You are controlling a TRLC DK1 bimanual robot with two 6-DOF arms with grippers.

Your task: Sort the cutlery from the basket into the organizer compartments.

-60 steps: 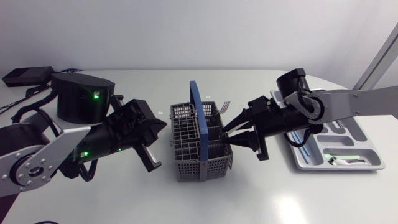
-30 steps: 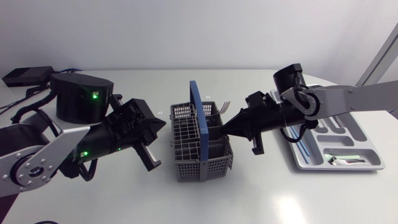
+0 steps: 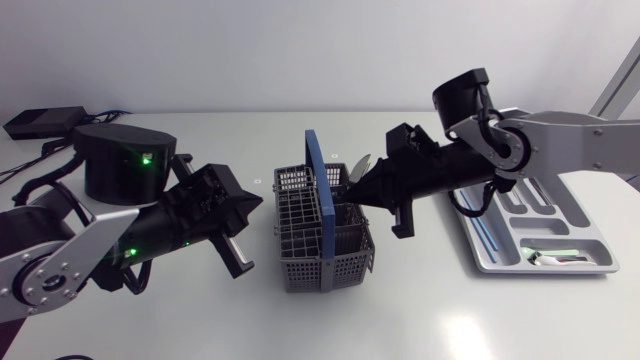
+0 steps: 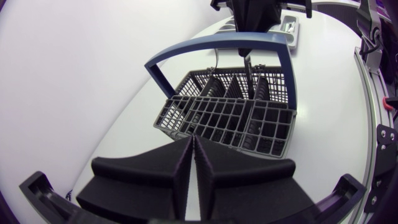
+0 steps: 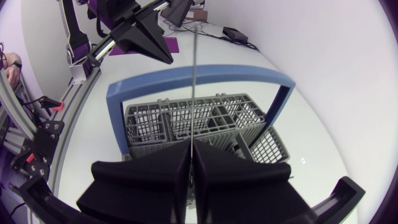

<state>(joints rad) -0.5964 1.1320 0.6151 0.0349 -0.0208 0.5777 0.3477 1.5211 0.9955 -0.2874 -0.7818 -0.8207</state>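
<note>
Cutlery basket [image 3: 320,245] of grey mesh with a blue hoop handle [image 3: 317,180], upright near the middle of the white surface [image 3: 430,310]. Over the basket's right half, the right hand [image 5: 191,144], with the right arm [image 3: 560,150] coming in from the basket's right. Fingers pressed together on a slim metal piece of cutlery [image 5: 194,74], gripped from both sides and jutting up above the fingertips, its other end pointing down toward the basket's compartments. Kind of piece not clear.

In the left wrist view, the same thin shaft running down from the right hand toward the compartments on the basket's far side. Lower end inside the mesh or just above it — cannot tell which.

Left of the basket and apart from it, the left hand [image 4: 193,142], fingers closed flat against each other with nothing between them, tips aimed at the basket's near wall.

Well to the right of the basket, the grey organizer [image 3: 530,225], lying flat and partly behind the right arm. One shiny piece [image 3: 553,259] in a compartment at the organizer's front end — right of the basket and slightly forward of it. Far to the left of the basket, a flat black box [image 3: 42,122] with cables.
</note>
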